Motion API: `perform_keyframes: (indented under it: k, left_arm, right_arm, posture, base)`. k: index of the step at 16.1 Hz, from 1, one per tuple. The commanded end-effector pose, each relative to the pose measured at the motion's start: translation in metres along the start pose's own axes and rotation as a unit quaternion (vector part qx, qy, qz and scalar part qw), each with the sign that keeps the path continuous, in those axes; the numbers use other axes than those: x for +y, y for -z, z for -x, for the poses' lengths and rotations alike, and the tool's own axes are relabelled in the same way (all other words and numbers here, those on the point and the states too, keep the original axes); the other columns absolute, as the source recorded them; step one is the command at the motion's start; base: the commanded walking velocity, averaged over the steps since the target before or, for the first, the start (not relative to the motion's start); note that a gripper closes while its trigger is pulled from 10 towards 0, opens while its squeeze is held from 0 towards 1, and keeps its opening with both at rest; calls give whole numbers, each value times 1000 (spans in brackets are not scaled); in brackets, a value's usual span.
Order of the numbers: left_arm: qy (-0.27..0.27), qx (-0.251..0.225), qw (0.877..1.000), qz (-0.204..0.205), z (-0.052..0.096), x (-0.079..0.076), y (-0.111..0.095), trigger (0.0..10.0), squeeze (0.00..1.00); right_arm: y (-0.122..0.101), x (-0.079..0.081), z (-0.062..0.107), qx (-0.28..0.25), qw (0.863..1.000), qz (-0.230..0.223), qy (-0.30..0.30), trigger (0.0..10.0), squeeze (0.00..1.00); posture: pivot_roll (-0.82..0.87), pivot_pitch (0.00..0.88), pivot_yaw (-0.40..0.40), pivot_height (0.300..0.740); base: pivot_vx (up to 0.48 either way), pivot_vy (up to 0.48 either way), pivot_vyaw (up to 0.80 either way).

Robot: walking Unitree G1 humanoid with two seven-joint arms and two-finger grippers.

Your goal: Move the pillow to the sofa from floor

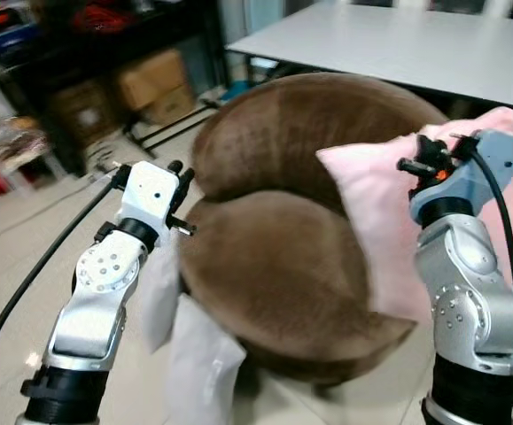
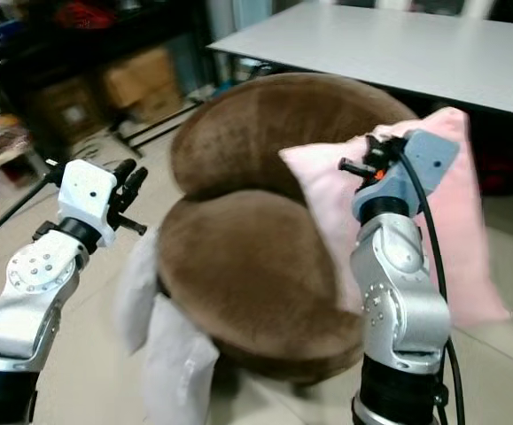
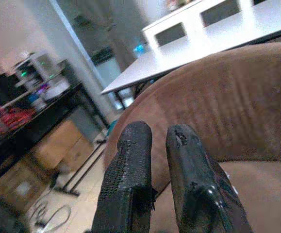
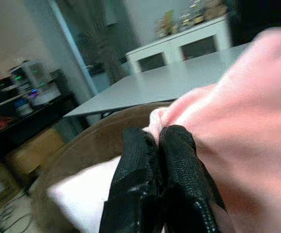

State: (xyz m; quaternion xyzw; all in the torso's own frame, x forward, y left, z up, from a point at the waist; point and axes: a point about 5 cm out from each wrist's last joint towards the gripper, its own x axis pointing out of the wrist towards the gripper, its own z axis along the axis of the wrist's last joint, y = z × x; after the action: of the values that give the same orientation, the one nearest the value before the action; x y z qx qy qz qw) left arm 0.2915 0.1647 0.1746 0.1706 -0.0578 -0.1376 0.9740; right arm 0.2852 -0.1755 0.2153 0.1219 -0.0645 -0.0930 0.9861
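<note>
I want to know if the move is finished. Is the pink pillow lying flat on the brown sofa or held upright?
Held upright: the right gripper is shut on the pink pillow, which hangs in the air in front of the brown sofa.

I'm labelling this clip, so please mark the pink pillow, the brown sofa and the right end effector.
pink pillow (image 2: 327,190): right eye view, on its flat face left of the arm.
brown sofa (image 1: 278,266): left eye view, middle of the seat cushion.
right end effector (image 4: 157,141): right wrist view, between the fingertips pinching the pillow's edge.
</note>
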Motion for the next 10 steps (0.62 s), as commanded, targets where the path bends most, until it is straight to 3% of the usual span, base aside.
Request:
perform_keyframes:
  k: [1, 10]
  left_arm:
    - [9, -4, 1000, 1, -2, -3, -2, 10000, 0]
    - [11, -5, 1000, -7, -1, -5, -1, 10000, 0]
  right_arm:
    - [-7, -4, -1, -17, 1000, 3, 2, 10000, 0]
    - [-5, 9, 0, -13, 998, 20, -52, 10000, 0]
  posture:
    - [-184, 0, 115, 740]
    - [-180, 0, 108, 740]
  base:
    - [349, 0, -788]
    - [320, 0, 0]
